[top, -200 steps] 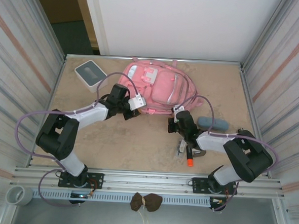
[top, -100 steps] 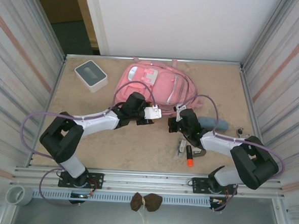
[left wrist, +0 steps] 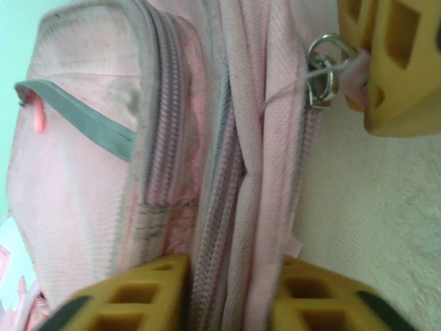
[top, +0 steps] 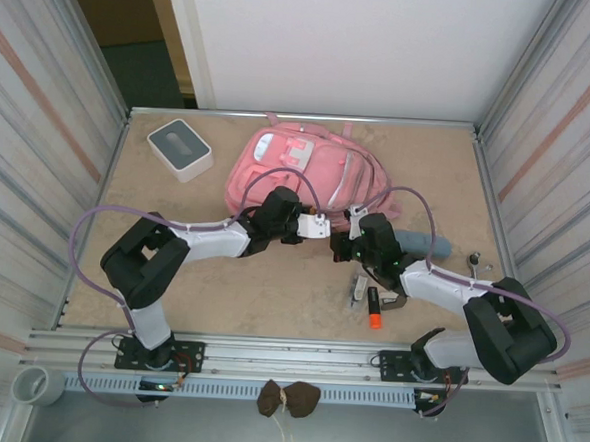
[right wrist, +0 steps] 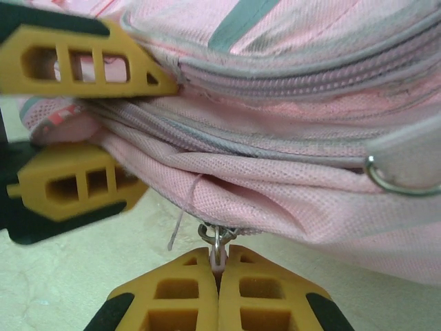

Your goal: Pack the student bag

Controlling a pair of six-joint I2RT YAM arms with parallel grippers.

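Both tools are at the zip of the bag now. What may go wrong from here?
1. The right tool holds only the small zip pull at its very tips; a tug may make it slip out.
2. A loose thread hangs beside the pull and may get caught when the pull moves.
3. The left tool seems to pinch only a fold of the bag; the fabric may bunch and block the pull.

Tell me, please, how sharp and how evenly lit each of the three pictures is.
Top external view: soft even light, faint shadows, sharp, side walls splayed by a wide lens. Left wrist view: the student bag weave is crisp, the top left corner washed out pale green. Right wrist view: zip pull and weave sharp, no glare.
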